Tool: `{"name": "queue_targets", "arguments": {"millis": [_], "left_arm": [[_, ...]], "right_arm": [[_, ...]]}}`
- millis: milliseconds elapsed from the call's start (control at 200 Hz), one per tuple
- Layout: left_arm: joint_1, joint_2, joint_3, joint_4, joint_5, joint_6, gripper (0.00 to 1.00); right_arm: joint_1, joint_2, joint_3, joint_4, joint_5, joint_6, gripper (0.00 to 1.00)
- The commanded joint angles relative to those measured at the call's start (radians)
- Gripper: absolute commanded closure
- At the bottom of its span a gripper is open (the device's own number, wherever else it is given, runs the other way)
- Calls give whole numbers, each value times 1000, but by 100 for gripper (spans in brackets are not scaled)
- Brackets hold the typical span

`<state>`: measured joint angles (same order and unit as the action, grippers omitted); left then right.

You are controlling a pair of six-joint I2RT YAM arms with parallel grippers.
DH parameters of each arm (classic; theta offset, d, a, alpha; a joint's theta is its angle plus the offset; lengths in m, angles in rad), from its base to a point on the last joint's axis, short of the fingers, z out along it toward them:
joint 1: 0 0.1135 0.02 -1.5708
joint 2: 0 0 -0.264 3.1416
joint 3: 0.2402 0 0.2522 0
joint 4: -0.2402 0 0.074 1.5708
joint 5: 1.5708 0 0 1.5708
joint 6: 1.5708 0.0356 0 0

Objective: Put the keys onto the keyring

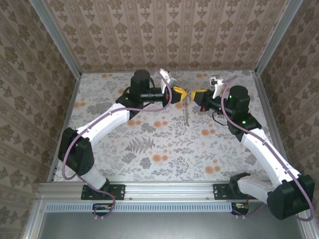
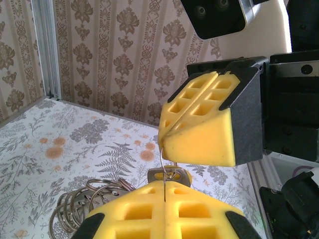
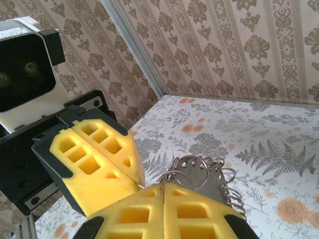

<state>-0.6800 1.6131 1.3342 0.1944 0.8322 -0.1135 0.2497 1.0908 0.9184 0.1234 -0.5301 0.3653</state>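
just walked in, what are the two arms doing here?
Both arms meet over the far middle of the table. The left gripper and right gripper are shut, fingertips nearly touching, and each seems to pinch the thin keyring between them. A small metal key sits at that wire; I cannot tell if it is threaded on. A bunch of rings is just below.

No text, label, brand or number is showing readably. The yellow pads of the left gripper (image 2: 164, 193) and right gripper (image 3: 163, 195) are bearing only moulded square pockets, and the wallpaper (image 3: 224, 40) beyond them is carrying only a floral pattern.
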Motion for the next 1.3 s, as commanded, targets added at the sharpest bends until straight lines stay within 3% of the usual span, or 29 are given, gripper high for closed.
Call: {"name": "queue_targets", "arguments": {"millis": [0,1195,1295], "left_arm": [[1,-43,-8,63,12,-23,100],[-4,-54,-49,198,-77,-123,100],[-4,-53,-51,198,-80,-123,100]], "right_arm": [[-7,-21,-18,-14,40,-13,100],[22,17,-82,97,-122,142,100],[15,0,-76,73,-107,134,79]]}}
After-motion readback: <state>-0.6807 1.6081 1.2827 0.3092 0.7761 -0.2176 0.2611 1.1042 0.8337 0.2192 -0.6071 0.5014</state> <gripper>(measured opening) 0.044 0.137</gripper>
